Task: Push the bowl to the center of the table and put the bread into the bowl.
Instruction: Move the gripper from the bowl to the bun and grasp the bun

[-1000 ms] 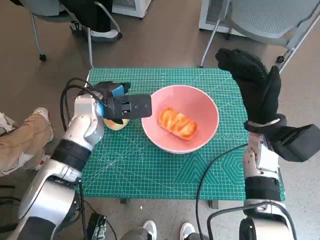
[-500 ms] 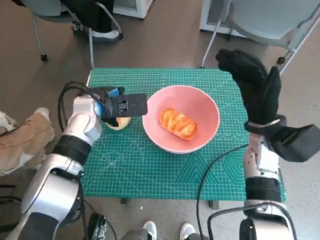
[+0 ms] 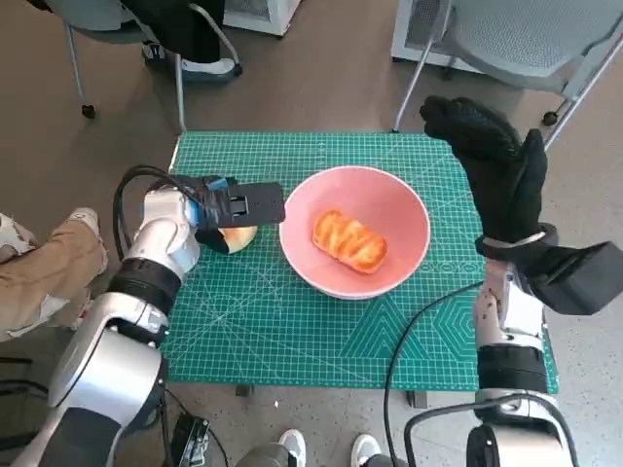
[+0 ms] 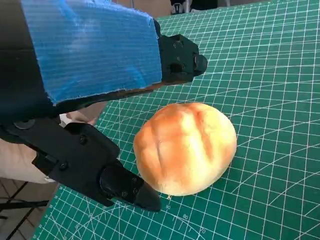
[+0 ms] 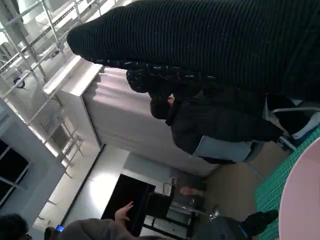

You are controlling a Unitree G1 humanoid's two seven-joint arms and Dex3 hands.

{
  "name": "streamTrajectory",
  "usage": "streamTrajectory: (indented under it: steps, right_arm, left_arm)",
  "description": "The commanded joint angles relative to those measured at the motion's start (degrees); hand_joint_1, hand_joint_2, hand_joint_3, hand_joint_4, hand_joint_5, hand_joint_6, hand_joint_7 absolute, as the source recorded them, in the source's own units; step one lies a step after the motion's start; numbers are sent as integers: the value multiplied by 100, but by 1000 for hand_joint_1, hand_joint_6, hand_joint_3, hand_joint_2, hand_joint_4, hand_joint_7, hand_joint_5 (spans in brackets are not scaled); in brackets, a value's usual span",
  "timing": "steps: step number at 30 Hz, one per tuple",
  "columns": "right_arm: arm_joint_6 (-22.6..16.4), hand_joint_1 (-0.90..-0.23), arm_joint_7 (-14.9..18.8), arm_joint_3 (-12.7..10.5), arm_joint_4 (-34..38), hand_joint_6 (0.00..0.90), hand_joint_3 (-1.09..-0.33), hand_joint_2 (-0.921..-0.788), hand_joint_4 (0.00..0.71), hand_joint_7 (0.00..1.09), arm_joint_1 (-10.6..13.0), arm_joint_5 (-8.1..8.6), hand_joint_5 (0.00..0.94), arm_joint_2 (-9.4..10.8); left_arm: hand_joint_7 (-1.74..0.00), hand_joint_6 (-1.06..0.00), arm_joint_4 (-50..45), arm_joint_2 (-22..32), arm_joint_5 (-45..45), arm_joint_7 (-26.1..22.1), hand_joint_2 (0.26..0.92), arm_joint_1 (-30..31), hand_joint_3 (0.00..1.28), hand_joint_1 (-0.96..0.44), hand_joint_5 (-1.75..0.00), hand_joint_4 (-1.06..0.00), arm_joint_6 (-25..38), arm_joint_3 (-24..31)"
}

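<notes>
Head cam looks steeply down on table (image 3: 292,331); L wrist close on mat, R wrist faces room.

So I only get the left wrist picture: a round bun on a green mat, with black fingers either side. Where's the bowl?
Observer: In the head view, the pink bowl sits on the mat just right of that bun, near the table's middle.
Operator: Anything in it?
Observer: Yes, a longer glazed bread lies inside.
Operator: And the other hand?
Observer: The right hand, gloved, is raised over the table's far right corner, holding nothing.
</notes>
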Motion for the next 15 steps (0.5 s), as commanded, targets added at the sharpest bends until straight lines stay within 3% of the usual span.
streamTrajectory:
  steps: [1,15]
  right_arm:
    - [37,-666,5,-26,73,-1,-832,-921,159,531,122,-19,0,-20]
    - [50,-673,39,-65,38,-1,-826,-921,162,529,155,-11,2,-54]
  left_arm:
    - [0,-106,243,-83,-19,125,676,-157,4,-311,1,1,-120,-88]
    - [-1,-106,598,-281,-14,337,682,-174,5,-344,1,1,-251,-234]
